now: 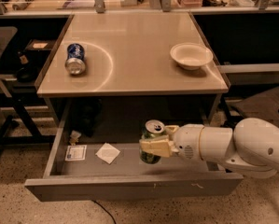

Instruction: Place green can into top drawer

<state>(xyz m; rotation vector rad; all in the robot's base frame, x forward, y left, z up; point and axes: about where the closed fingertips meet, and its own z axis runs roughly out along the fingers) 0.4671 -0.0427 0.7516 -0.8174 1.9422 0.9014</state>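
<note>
The green can [151,130] stands upright in my gripper [154,146], silver top up, held over the inside of the open top drawer [134,185]. The gripper is shut on the can's sides, and its pale fingers [156,148] wrap the can's middle. The white arm comes in from the right. The drawer is pulled out below the table's front edge. I cannot tell whether the can's base touches the drawer floor.
A blue can [76,59] lies on its side on the tabletop at the left. A white bowl [191,55] sits at the right. In the drawer lie a white card [76,152], a folded white paper [107,153] and a small object [74,136] at the left.
</note>
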